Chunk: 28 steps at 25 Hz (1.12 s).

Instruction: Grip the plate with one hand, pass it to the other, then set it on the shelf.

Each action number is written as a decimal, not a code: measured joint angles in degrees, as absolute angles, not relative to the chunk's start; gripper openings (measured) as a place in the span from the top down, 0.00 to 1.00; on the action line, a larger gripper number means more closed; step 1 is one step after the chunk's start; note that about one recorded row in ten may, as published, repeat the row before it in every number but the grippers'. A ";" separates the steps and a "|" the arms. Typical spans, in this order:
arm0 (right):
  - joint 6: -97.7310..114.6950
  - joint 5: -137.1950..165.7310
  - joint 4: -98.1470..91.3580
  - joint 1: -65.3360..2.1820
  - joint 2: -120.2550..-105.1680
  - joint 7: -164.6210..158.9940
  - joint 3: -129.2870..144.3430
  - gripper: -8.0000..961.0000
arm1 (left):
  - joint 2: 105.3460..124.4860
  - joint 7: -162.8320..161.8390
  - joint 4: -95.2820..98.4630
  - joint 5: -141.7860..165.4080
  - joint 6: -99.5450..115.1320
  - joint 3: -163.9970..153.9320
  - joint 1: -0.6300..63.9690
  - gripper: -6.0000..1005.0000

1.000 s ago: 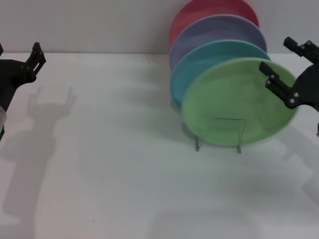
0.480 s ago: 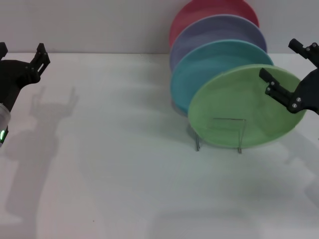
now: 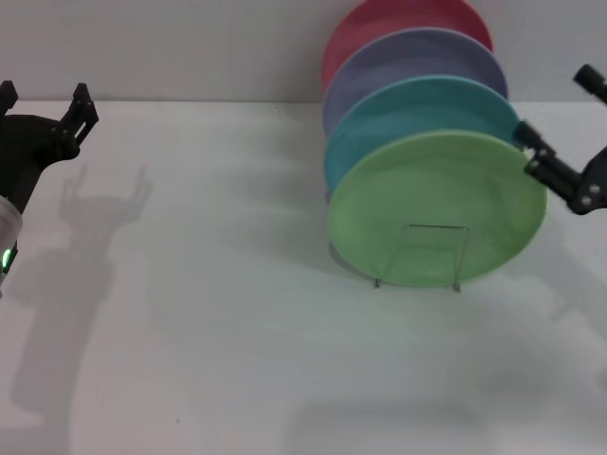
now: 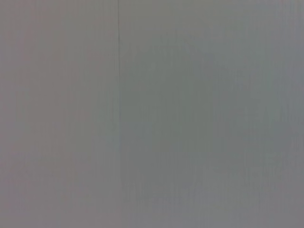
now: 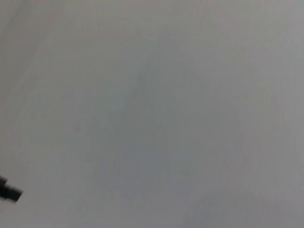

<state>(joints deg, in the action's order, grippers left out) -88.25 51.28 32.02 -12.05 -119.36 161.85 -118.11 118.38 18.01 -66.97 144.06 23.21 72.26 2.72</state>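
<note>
Just left of right pincer (image 3: 561, 133), spread, we see plate (image 3: 436, 209) upright in shelf (image 3: 417, 256). We judge plate light, stiff, slick; grip rim. Left pincer (image 3: 43, 95) spread, far off.

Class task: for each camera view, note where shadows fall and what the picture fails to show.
Head view: left claw casts a soft shadow on the table; the green plate shades the surface beneath. Left wrist view: featureless grey. Right wrist view: blank, apart from a dark tip at one edge.
</note>
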 joint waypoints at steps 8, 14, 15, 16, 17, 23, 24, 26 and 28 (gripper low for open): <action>-91.35 30.39 25.89 -11.75 -119.89 161.51 -119.64 0.22 | 118.31 18.06 -66.85 144.14 26.92 70.78 1.97 0.15; -91.10 15.22 21.85 -10.78 -119.91 157.70 -119.62 0.22 | 118.21 18.58 -65.87 144.24 31.21 69.31 1.05 0.15; -90.96 12.00 20.35 -10.56 -119.91 157.41 -119.63 0.22 | 118.21 18.55 -65.52 144.24 32.05 69.13 0.95 0.15; -90.80 11.26 19.95 -10.37 -119.91 157.39 -119.61 0.22 | 118.21 18.51 -65.07 144.24 33.28 68.88 0.84 0.15; -90.80 11.26 19.95 -10.37 -119.91 157.39 -119.61 0.22 | 118.22 18.46 -64.49 144.24 34.60 68.57 0.76 0.15; -86.66 9.24 18.61 -9.72 -119.88 156.50 -119.44 0.21 | 118.21 18.22 -59.06 144.37 44.98 67.21 1.17 0.15; -86.66 9.24 18.61 -9.72 -119.88 156.50 -119.44 0.20 | 118.21 18.22 -59.06 144.37 44.98 67.21 1.17 0.15; -85.54 9.19 18.24 -9.99 -119.88 156.47 -119.28 0.20 | 118.30 18.08 -56.43 144.38 48.90 66.86 1.66 0.15; -83.54 9.19 17.78 -10.37 -119.86 156.44 -119.40 0.20 | 118.41 17.85 -53.20 144.38 53.46 66.32 2.27 0.15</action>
<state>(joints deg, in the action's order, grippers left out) -83.54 9.19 17.78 -10.37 -119.86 156.44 -119.40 118.41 17.85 -53.20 144.38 53.46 66.32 2.27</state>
